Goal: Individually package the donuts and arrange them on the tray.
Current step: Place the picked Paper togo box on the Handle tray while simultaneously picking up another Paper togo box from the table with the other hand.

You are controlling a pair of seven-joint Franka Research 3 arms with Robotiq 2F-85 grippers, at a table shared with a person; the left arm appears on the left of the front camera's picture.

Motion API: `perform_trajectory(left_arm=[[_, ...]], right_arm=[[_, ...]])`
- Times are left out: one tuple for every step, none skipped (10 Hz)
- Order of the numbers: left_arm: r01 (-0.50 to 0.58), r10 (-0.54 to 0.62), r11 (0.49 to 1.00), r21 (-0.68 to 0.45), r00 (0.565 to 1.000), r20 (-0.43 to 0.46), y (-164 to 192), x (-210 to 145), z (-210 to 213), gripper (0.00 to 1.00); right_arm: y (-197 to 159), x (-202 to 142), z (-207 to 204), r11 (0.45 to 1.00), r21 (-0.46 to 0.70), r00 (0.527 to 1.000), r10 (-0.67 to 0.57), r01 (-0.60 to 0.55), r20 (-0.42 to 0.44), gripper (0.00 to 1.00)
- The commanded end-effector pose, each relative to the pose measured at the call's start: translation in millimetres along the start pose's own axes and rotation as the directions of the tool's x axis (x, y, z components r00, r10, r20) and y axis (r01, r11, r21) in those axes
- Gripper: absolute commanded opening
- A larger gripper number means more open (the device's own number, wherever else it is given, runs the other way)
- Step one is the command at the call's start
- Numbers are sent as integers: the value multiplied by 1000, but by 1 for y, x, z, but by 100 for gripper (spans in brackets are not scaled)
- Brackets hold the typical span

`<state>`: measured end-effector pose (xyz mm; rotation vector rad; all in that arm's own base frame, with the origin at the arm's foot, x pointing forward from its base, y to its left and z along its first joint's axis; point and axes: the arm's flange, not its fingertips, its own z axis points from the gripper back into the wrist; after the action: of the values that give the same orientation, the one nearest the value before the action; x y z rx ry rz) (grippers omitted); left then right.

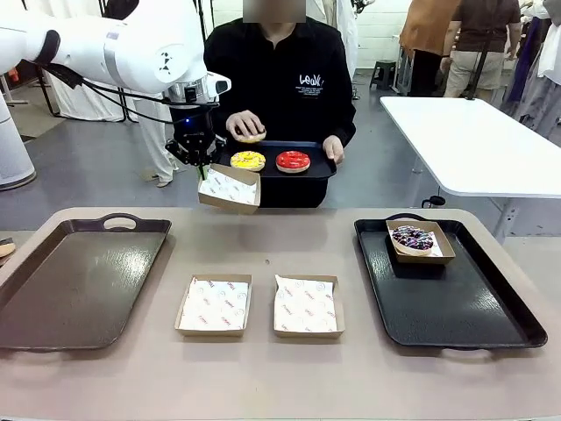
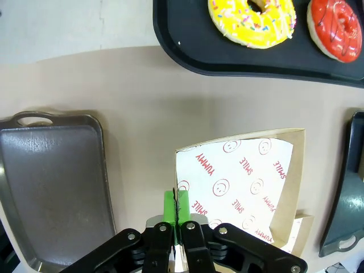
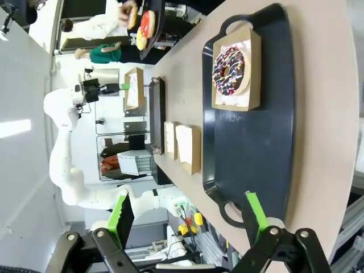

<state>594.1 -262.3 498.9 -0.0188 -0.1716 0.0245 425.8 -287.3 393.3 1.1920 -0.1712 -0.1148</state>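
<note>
My left gripper (image 1: 203, 171) is shut on the edge of a paper-lined cardboard box (image 1: 230, 189), holding it tilted in the air just in front of the person's black tray (image 1: 320, 168). On that tray lie a yellow donut (image 1: 248, 160) and a red donut (image 1: 293, 161); the person's hand rests on a third donut (image 1: 250, 136). The left wrist view shows the green pads (image 2: 169, 206) pinching the box (image 2: 244, 182) wall, with the yellow donut (image 2: 253, 20) and red donut (image 2: 335, 28) beyond. A sprinkled donut (image 1: 413, 238) sits boxed on the right tray (image 1: 465, 307). My right gripper (image 3: 187, 219) hangs open beyond that tray, outside the front view.
A brown tray (image 1: 79, 281) lies at the table's left with nothing on it. Two paper-lined boxes (image 1: 215, 304) (image 1: 306, 305) sit side by side at the front middle. A white table (image 1: 473, 140) stands behind on the right, with people beyond it.
</note>
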Motion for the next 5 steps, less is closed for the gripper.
perform_trajectory(left_arm=[[-36,36,999,28,999,6,-6,7,5,0],[-35,35,999,29,999,4,-5,6,6,0],[-30,30,999,20,1000,-5,-6,5,5,0],[-12,12,1000,-5,1000,-13,-5,1,3,0],[-8,8,1000,2,1000,4,-1,3,5,0]], right_arm=[[2,-2,2,1000,11,1000,-13,13,-5,100],[2,-2,2,1000,11,1000,-13,13,-5,100],[2,-2,2,1000,11,1000,-13,13,-5,100],[2,-2,2,1000,11,1000,-13,13,-5,100],[2,-2,2,1000,11,1000,-13,13,-5,100]])
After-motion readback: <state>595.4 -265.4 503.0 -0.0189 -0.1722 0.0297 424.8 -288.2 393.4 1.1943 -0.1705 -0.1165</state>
